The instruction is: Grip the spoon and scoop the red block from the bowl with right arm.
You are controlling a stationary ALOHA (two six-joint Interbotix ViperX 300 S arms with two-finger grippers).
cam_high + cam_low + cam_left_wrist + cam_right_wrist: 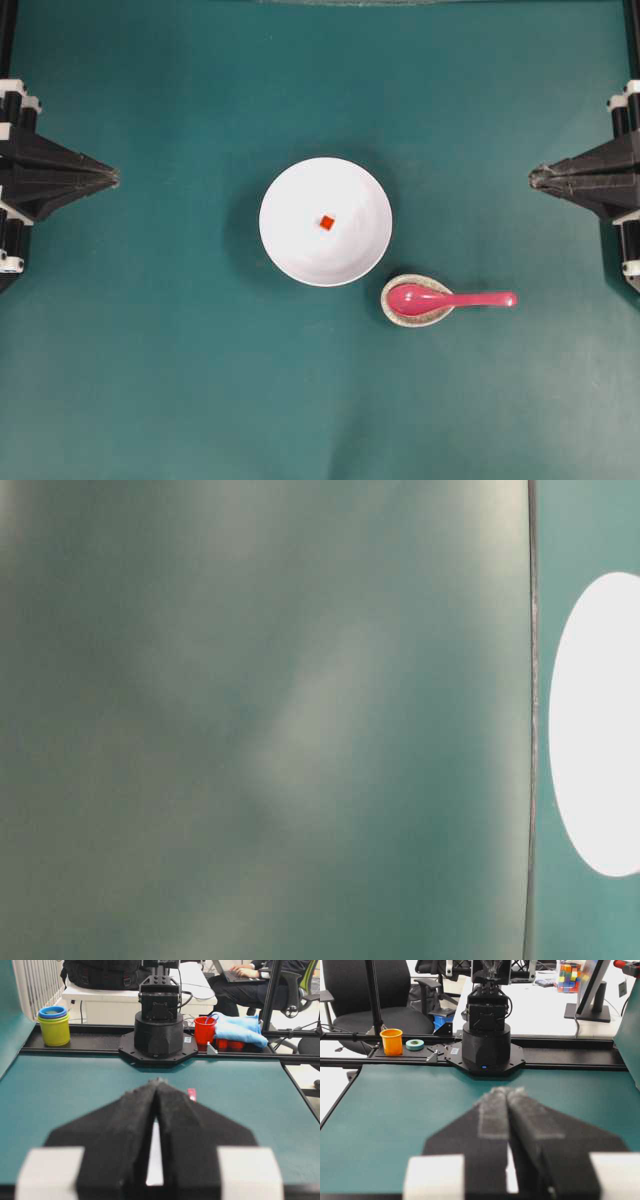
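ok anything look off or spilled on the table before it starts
Nothing spilled or askew. The tiny red block sits inside the round white bowl, and the glossy pink spoon rests in its speckled beige dish. One oddity: the table-level view is a blur.

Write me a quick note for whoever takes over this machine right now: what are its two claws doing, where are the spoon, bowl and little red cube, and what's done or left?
Left gripper: shut, holding nothing, parked at the left edge of the table.
Right gripper: shut, holding nothing, parked at the right edge.
The bowl stands mid-table with the red block inside, near its centre.
The spoon lies just below and right of the bowl, scoop resting in a small speckled dish, handle pointing toward the right arm's side.
Done: nothing yet.
Left: the right arm must grip the spoon, then scoop the block out.
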